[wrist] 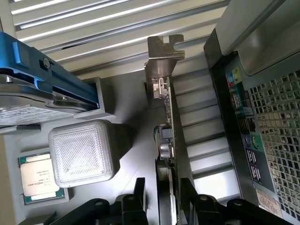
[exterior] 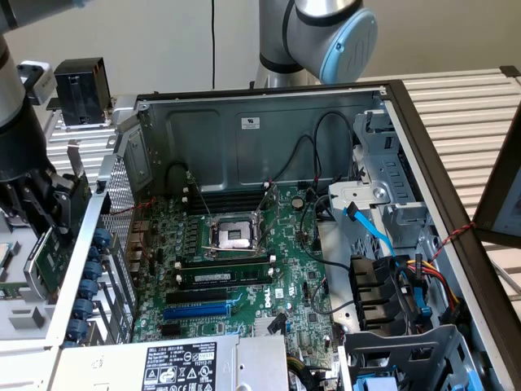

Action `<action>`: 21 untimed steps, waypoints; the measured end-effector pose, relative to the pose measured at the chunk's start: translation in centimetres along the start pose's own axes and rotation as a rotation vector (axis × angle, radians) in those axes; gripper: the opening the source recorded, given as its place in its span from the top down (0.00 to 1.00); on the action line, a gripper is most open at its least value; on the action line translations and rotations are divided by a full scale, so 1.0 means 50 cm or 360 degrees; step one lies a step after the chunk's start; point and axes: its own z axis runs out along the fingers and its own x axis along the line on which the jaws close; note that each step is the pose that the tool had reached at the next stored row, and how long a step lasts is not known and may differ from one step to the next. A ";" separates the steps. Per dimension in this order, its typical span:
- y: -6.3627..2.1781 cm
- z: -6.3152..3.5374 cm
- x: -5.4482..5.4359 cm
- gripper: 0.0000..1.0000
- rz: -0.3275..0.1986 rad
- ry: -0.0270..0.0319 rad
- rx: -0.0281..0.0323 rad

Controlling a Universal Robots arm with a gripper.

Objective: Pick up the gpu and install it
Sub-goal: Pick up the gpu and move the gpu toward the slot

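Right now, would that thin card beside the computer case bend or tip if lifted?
The card probably stays stiff: a flat board with a metal bracket at one end. So thin edge-on, it would likely tip if stood up and nudged. Exposed small parts suggest fragility.

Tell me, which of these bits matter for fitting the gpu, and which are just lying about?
Job: gpu, standing edge-on; end effector straddling it; open computer case; motherboard.
Lying about: processor chip; blue-framed drive; ribbed pale block; black boxy block.
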 end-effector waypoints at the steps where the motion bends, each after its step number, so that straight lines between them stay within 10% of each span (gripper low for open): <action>1: 0.000 0.000 0.000 0.59 0.0000 -0.00002 0.00006; 21: -0.008 0.000 -0.007 0.73 -0.0001 -0.00054 0.00177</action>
